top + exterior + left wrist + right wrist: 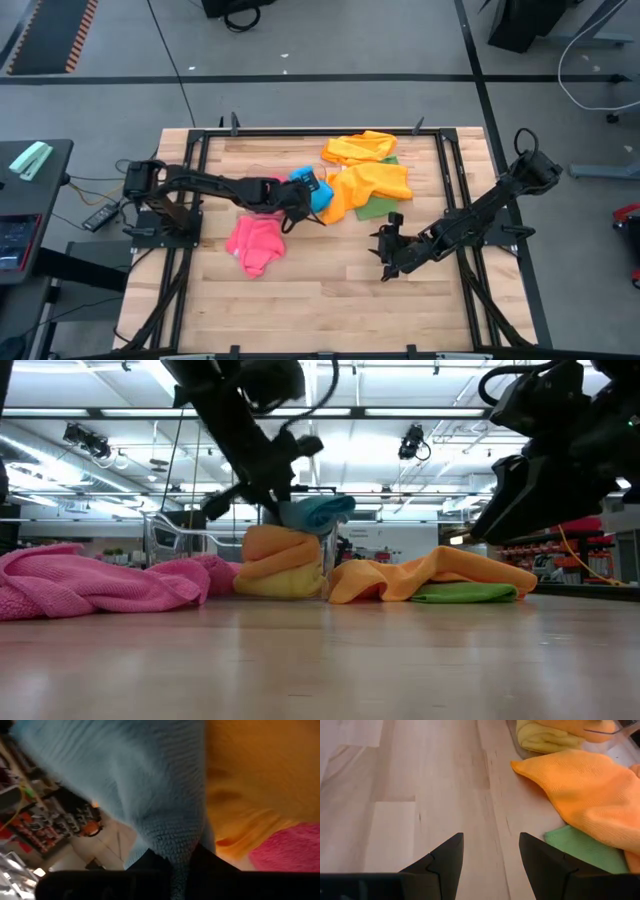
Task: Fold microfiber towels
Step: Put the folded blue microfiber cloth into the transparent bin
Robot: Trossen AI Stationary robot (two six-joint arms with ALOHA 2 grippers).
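One pink towel (255, 243), one blue towel (312, 188), two orange towels (372, 184)

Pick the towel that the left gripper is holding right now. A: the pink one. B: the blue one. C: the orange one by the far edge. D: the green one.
B: the left gripper has its fingers shut on the blue towel, seen pinched between them in the left wrist view and lifted above the pile in the low view, while the pink towel lies loose on the table.
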